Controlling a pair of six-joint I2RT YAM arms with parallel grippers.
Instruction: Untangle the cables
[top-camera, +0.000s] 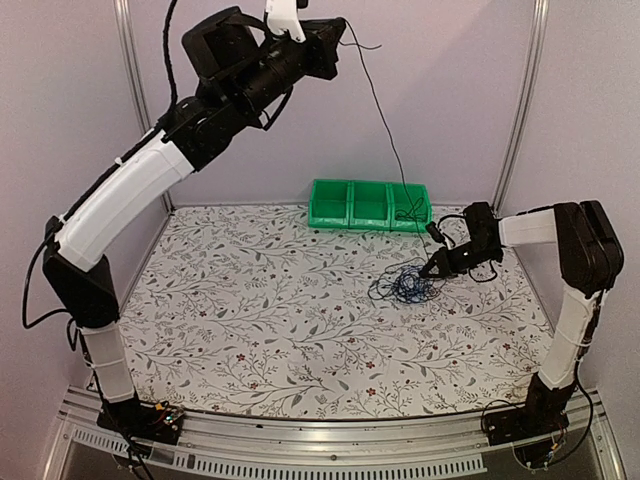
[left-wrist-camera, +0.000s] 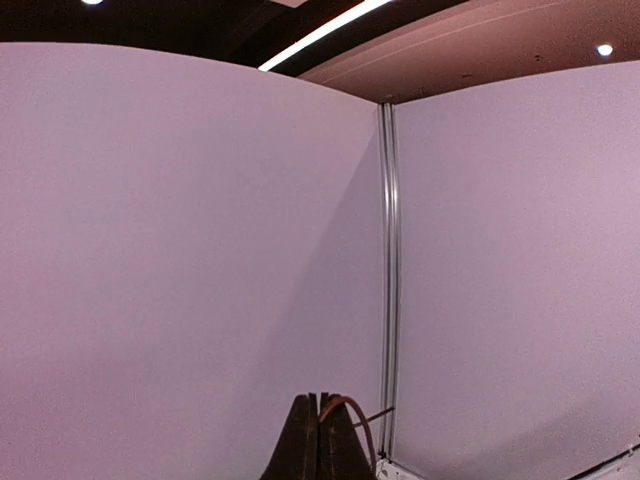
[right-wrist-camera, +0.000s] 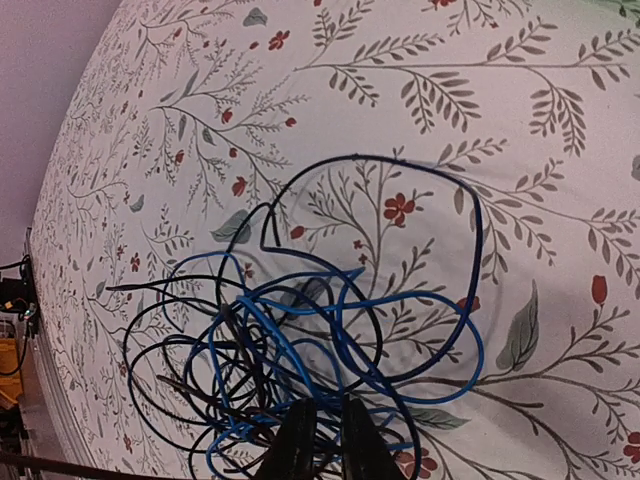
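1. 2 arms work well apart: the left gripper (top-camera: 338, 35) is raised high near the pale lilac back wall (top-camera: 440, 90), and the right gripper (top-camera: 432, 268) sits low over the white floral-printed tablecloth (top-camera: 250, 320).
2. Left fingers (left-wrist-camera: 305, 445) are pressed together, pinching 1 thin black cable (top-camera: 385, 130). The cable slants down from them, crossing the right end of the green plastic 3-compartment bin (top-camera: 368, 205) in the top view.
3. The loose tangle of thin black and blue cables (top-camera: 405, 285) lies on the cloth at the right side, near the bin's front but apart from it.
4. Right fingertips (right-wrist-camera: 295, 445) reach into the tangle's edge with a narrow gap between them; I cannot tell whether a strand is caught there.
5. Seen from the right wrist, blue loops cross black ones, and 1 wide dark loop spreads out over the cloth.
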